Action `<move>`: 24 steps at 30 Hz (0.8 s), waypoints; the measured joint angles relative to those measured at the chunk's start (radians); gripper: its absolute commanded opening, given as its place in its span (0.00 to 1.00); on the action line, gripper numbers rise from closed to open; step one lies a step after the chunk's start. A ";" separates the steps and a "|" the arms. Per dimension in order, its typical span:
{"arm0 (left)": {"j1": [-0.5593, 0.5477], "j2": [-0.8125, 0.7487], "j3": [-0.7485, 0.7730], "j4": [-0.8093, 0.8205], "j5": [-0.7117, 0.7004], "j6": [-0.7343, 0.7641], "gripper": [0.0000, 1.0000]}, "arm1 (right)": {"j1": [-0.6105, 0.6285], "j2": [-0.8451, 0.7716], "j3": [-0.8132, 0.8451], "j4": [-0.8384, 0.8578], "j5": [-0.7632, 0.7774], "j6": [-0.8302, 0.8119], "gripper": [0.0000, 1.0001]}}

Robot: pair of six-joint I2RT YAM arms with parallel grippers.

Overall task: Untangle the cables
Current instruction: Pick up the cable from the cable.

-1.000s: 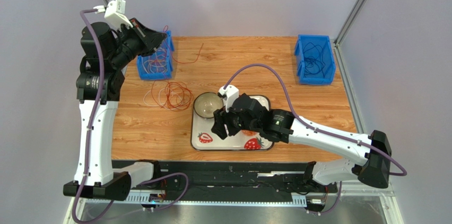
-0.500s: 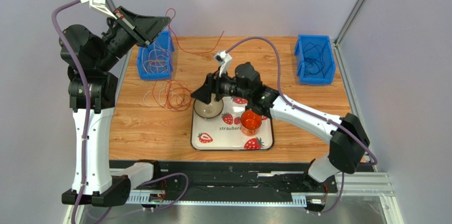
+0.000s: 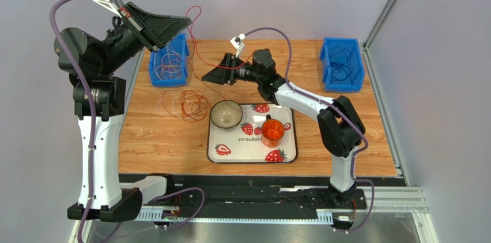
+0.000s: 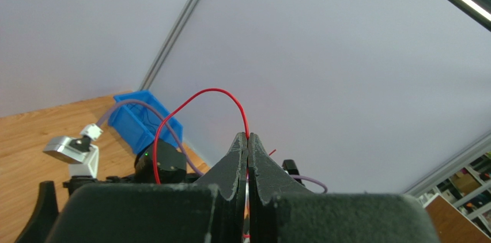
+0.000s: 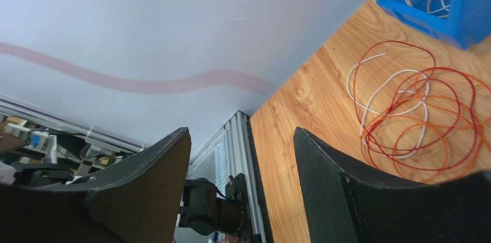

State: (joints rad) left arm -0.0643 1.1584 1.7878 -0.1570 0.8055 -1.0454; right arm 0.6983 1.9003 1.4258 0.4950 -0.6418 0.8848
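We see left jaws clamped on a red cable point(image 4: 214, 89), hoisted clear; right jaws, now apart, swing in to separate it.

Before me on the table point(image 3: 161, 139): tray point(image 3: 230, 152), bowl point(image 3: 226, 114) in its far left corner, cup point(image 3: 272, 132) right of that. Cables point(image 3: 185, 105) lie left of tray. Left bin point(image 3: 168, 81), right bin point(image 3: 342, 86) behind, at my far corners.

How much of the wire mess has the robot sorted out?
Nothing looks finished yet. The left hand is shut on one red cable, lifted above the table; the right hand is open and empty. A tangled pile on the table and more loops in the blue bin are left.
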 measured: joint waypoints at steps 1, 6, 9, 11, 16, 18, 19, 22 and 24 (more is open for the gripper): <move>0.000 0.002 0.000 0.006 0.010 -0.006 0.00 | -0.002 0.016 0.020 0.005 -0.011 0.014 0.70; 0.000 0.005 -0.001 0.029 0.048 -0.017 0.00 | -0.022 0.087 0.089 0.067 -0.058 0.103 0.70; 0.000 0.004 -0.014 0.043 0.065 -0.021 0.00 | -0.039 0.090 0.067 0.122 -0.075 0.139 0.70; 0.000 0.004 -0.035 0.058 0.077 -0.026 0.00 | -0.054 0.090 0.047 0.170 -0.092 0.172 0.70; 0.000 0.004 -0.117 0.123 0.099 -0.069 0.00 | -0.089 0.130 0.042 0.378 -0.184 0.319 0.70; 0.000 0.001 -0.176 0.180 0.113 -0.100 0.00 | -0.098 0.163 0.054 0.465 -0.219 0.390 0.69; 0.000 -0.001 -0.202 0.202 0.120 -0.113 0.00 | -0.101 0.179 0.059 0.502 -0.232 0.418 0.69; 0.000 -0.011 -0.315 0.286 0.150 -0.146 0.00 | -0.109 0.222 0.063 0.605 -0.270 0.511 0.69; 0.000 -0.023 -0.386 0.319 0.164 -0.152 0.00 | -0.114 0.234 0.062 0.634 -0.284 0.543 0.70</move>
State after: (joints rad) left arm -0.0643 1.1351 1.4017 0.1616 0.9691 -1.1976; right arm 0.5842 2.1342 1.4876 1.1294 -0.9260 1.4277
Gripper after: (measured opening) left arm 0.008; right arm 0.695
